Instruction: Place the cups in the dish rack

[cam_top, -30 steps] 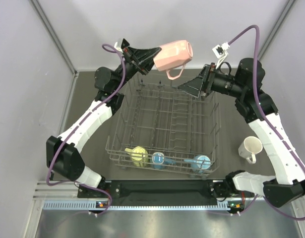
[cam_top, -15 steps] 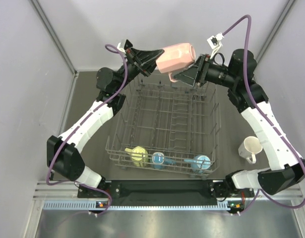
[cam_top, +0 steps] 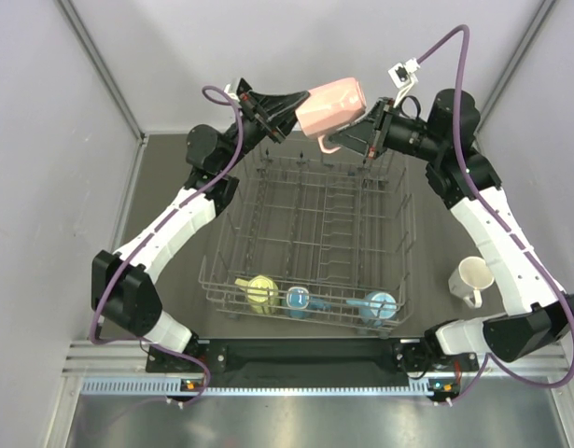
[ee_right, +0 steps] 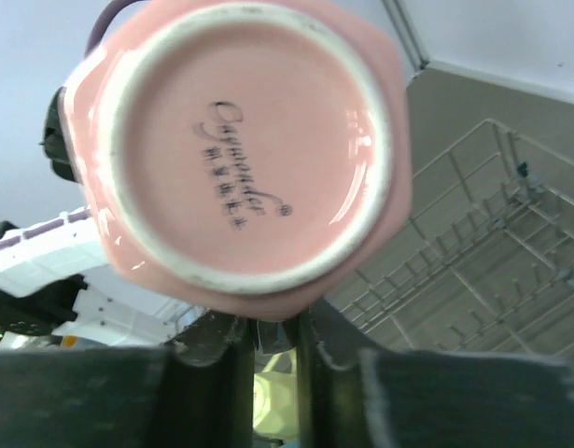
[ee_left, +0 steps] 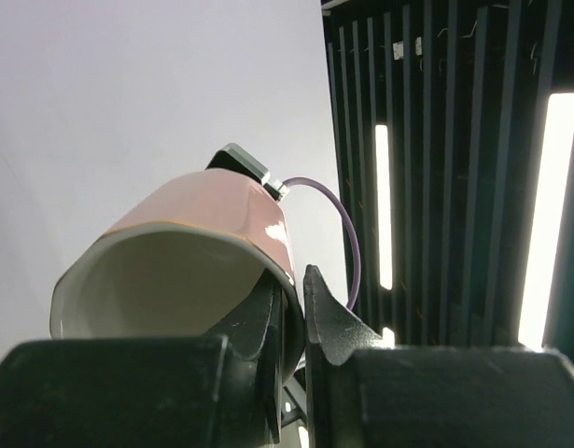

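Clamping pink mug [cam_top: 329, 103] by rim, left gripper [cam_top: 294, 106], right gripper [cam_top: 343, 142] newly narrowed at handle [cam_top: 326, 143], grip unclear, above dish rack [cam_top: 404, 233]

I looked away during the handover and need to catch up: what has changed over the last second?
The right gripper swung left to the pink mug and narrowed its jaws around its handle. The left gripper still holds the mug by its rim above the dish rack. The yellow mug, blue mug and light blue mug in the rack and the white mug beside it stayed put.
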Available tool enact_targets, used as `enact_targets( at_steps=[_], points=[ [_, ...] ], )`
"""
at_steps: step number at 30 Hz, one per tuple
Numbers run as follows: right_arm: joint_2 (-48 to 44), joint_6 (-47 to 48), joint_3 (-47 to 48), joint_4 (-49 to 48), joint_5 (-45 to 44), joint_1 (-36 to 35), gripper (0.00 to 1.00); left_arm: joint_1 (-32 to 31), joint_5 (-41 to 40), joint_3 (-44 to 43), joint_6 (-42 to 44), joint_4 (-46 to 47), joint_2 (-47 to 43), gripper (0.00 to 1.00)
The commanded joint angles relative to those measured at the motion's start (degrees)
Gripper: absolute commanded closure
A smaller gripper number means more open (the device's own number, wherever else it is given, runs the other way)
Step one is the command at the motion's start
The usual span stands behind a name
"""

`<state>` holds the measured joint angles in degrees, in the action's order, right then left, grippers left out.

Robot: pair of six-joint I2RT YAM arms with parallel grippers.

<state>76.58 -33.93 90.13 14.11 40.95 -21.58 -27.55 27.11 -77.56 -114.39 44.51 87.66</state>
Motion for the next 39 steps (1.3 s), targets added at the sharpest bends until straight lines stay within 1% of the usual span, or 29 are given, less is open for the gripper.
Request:
enact_targets(
  at_steps=[1, 2, 8, 10, 11, 13, 15, 16, 17, 20, 22, 24, 25, 27, 29, 30, 31, 33, 35, 36, 37, 38, 39],
  points=[
    [0.59, -3.59, 2.69, -4.26, -0.43, 0.14, 0.96, -0.84, 0.75, -1.8, -4.17, 6.38, -1.0, 1.0],
    [0.59, -3.77, 2.69, -4.53, -0.52, 0.14, 1.0, -0.93, 0.75, -1.81, -4.18, 6.29, -1.0, 1.0],
    [0.15, -3.95, 2.95, -4.62, -4.99, 0.05, 1.0, -0.93, 2.06, -2.16, -4.26, 5.67, -0.21, 0.99],
    [-0.37, -3.16, 3.04, -4.62, -6.05, 0.05, 1.0, -0.93, 2.33, -1.54, -4.7, 5.67, -0.03, 0.91],
    [-0.72, -2.46, 3.12, -4.36, -7.62, 0.05, 1.0, -0.84, 2.59, -0.59, -4.88, 5.76, -0.03, 0.79],
    [-1.25, -1.67, 3.3, -4.35, -8.43, 0.05, 1.0, -0.84, 2.51, 0.47, -5.58, 6.37, -0.03, 0.65],
    [-1.25, -1.14, 3.91, -4.35, -8.78, -0.04, 1.0, -0.75, 2.51, 1.96, -6.28, 7.08, -0.12, 0.43],
    [-1.25, -0.87, 4.52, -4.44, -8.78, -0.04, 1.0, -0.75, 2.51, 2.41, -6.37, 7.08, -0.12, 0.37],
    [-1.25, -0.52, 4.71, -4.44, -9.04, -0.12, 1.0, -0.75, 2.59, 2.76, -6.37, 7.17, 0.06, 0.35],
    [-1.34, 0.09, 5.41, -5.14, -8.78, -0.13, 1.0, -0.66, 2.94, 3.03, -6.37, 7.34, 0.41, 0.34],
    [-1.08, 0.97, 6.54, -4.45, -8.69, -0.13, 1.0, -0.31, 3.91, 2.85, -6.11, 6.65, 0.58, 0.27],
    [-0.99, 2.64, 7.25, -2.16, -9.65, -0.13, 1.0, 0.04, 4.52, 3.2, -5.5, 5.07, 0.32, 0.23],
    [-1.08, 4.12, 7.86, -1.11, -10.18, -0.13, 1.0, 0.48, 5.05, 3.38, -4.54, 2.45, -0.37, 0.19],
    [-1.08, 5.97, 8.74, 2.22, -12.37, -0.13, 1.0, 1.18, 5.75, 4.43, -2.26, -1.25, -1.52, 0.16],
    [-0.9, 8.87, 10.06, 5.73, -15.44, -0.04, 1.0, 3.11, 7.16, 5.66, -0.14, -9.15, -3.71, 0.14],
    [-0.73, 9.75, 10.33, 6.89, -16.68, -0.04, 1.0, 3.81, 7.6, 6.19, 2.39, -12.05, -5.64, 0.13],
    [-0.55, 11.33, 10.85, 8.03, -17.91, 0.05, 1.0, 5.47, 8.39, 6.63, 3.72, -18.69, -6.44, 0.13],
    [-0.03, 13.09, 11.3, 11.62, -21.34, 0.14, 1.0, 7.15, 9.27, 6.98, 8.19, -25.06, -7.93, 0.12],
    [0.59, 15.72, 11.13, 13.92, -25.54, 0.05, 1.0, 9.53, 11.02, 6.2, 10.75, -32.43, -9.17, 0.12],
    [1.11, 16.7, 10.95, 16.36, -27.05, 0.22, 1.0, 10.14, 11.81, 5.58, 13.46, -34.65, -9.34, 0.12],
    [1.21, 17.58, 10.25, 17.26, -28.72, 0.14, 1.0, 11.37, 12.43, 4.79, 14.79, -36.32, -9.17, 0.13],
    [1.38, 19.59, 9.63, 17.96, -31.34, 0.14, 1.0, 11.9, 13.92, 2.78, 16.11, -39.99, -9.0, 0.13],
    [2.08, 20.74, 9.11, 18.75, -32.33, 0.14, 1.0, 12.34, 14.45, 1.55, 19.35, -41.77, -8.56, 0.14]
  ],
)
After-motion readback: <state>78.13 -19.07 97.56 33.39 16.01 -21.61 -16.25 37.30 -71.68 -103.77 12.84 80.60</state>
